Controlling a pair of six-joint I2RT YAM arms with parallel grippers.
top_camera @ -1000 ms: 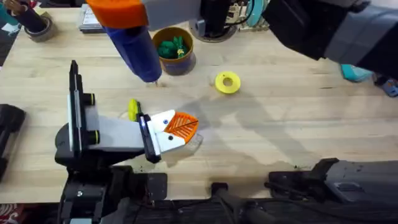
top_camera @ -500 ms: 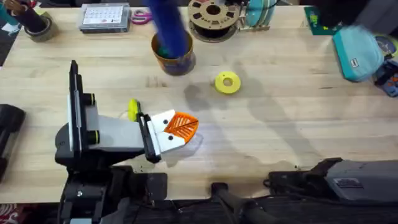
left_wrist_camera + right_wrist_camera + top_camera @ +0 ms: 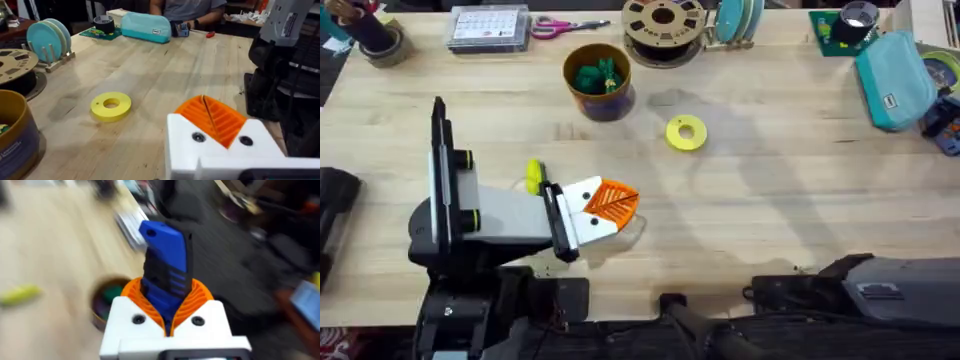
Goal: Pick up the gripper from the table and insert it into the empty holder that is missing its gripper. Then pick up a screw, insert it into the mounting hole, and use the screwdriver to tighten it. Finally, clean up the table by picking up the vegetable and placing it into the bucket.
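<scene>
My left gripper (image 3: 612, 203) rests low at the table's middle left, shut, its two orange ribbed pads (image 3: 212, 117) pressed together in white finger mounts (image 3: 222, 150); two dark screw heads sit in that white face. No loose orange gripper, holder or screw can be made out on the table. My right gripper (image 3: 167, 317) is shut on the blue screwdriver (image 3: 162, 275), held high, out of the overhead view. The green vegetable (image 3: 597, 75) lies inside the yellow-rimmed purple bucket (image 3: 620, 100), which also shows at the edge of the left wrist view as the bucket (image 3: 15, 135).
A yellow ring disc (image 3: 686, 132) lies right of the bucket. Along the far edge stand a calendar (image 3: 488, 27), scissors (image 3: 560, 25), a brown spool (image 3: 663, 25) and a teal pouch (image 3: 895, 75). The right arm's base (image 3: 880, 290) sits at the lower right.
The right arm with the blue screwdriver swept from over the bucket toward the far edge and out of the overhead view. The left arm has stayed still.
</scene>
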